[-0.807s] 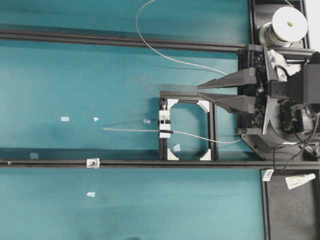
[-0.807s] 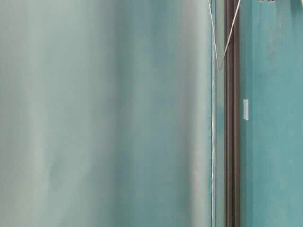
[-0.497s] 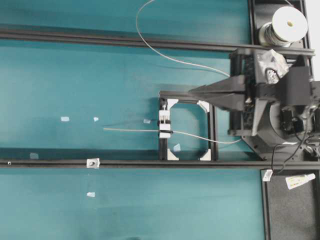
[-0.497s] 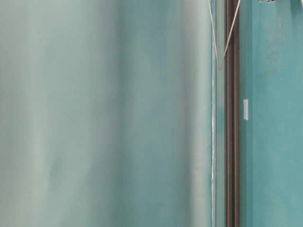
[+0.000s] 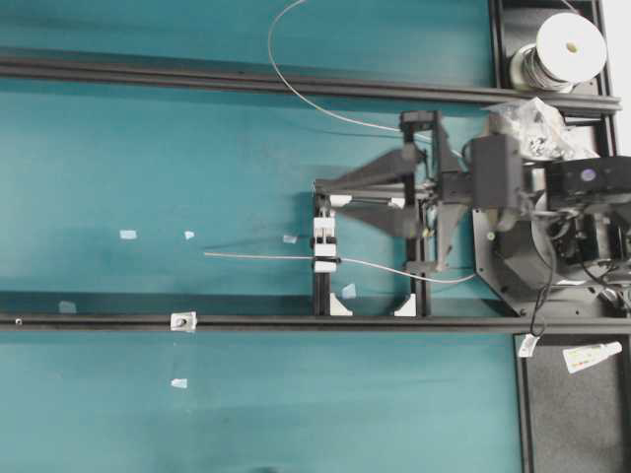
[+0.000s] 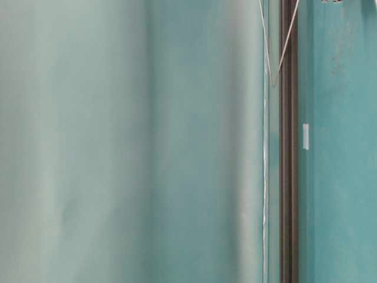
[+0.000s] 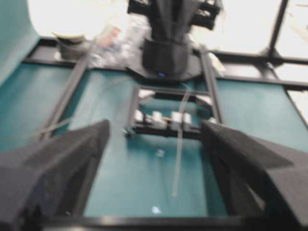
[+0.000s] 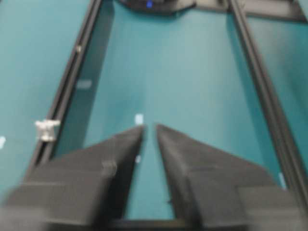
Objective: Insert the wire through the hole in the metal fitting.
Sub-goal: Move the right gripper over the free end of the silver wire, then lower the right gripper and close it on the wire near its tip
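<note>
The wire (image 5: 258,256) is held up off the teal table. It passes through a white clamp block (image 5: 325,246), and its free end points left at about mid-table. More wire loops back to the spool (image 5: 568,44). The metal fitting (image 5: 182,320) sits on the lower black rail, slightly left of the wire's end; the right wrist view shows the fitting (image 8: 46,129) too. Its hole is too small to make out. My right gripper (image 5: 330,194) hovers over the small black frame, open by a narrow gap and empty. My left gripper (image 7: 155,126) is half open and empty, facing the wire (image 7: 179,154).
A small rectangular black frame (image 5: 419,266) with white corner pieces carries the clamp block. Two long black rails (image 5: 148,73) cross the table. Pale tape scraps (image 5: 128,235) dot the surface. A small tube (image 5: 592,356) lies on the black pad at right.
The right arm has reached left from its base until its fingers are over the black frame, rolling its wrist on the way. The wire and fitting have not moved.
</note>
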Controlling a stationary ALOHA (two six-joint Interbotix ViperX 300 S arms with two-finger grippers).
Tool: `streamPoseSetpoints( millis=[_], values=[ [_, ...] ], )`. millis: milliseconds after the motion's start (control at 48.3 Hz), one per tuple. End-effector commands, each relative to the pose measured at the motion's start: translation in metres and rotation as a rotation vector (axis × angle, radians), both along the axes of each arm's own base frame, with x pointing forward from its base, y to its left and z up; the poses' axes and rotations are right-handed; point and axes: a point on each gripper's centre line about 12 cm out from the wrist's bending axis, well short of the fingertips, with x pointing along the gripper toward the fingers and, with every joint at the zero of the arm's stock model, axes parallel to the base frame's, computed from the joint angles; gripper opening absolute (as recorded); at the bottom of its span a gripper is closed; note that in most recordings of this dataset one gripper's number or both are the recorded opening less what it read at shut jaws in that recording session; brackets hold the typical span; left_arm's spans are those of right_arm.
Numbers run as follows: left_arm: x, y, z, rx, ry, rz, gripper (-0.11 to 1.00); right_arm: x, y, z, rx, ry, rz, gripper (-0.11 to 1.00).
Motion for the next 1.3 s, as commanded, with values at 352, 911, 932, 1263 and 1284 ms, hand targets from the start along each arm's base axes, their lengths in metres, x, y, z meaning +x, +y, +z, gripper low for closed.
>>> streamPoseSetpoints(
  millis=[352, 911, 932, 1263, 1284],
  values=[
    [0.035, 0.003, -0.050, -0.006, 0.207, 0.007, 0.57, 0.043, -0.001, -0.024, 0.055, 0.122, -0.019, 0.58],
    [0.028, 0.004, -0.081, -0.008, 0.255, 0.014, 0.66, 0.072, 0.000, -0.070, 0.154, 0.291, -0.058, 0.54],
    [0.028, 0.004, -0.081, -0.008, 0.255, 0.014, 0.66, 0.072, 0.001, -0.072, 0.158, 0.297, -0.058, 0.54],
    [0.029, 0.008, -0.080, -0.010, 0.253, 0.031, 0.66, 0.077, 0.009, -0.097, 0.158, 0.372, -0.042, 0.54],
    [0.029, 0.008, -0.080, -0.010, 0.253, 0.031, 0.66, 0.077, 0.010, -0.097, 0.159, 0.374, -0.041, 0.54]
  ],
)
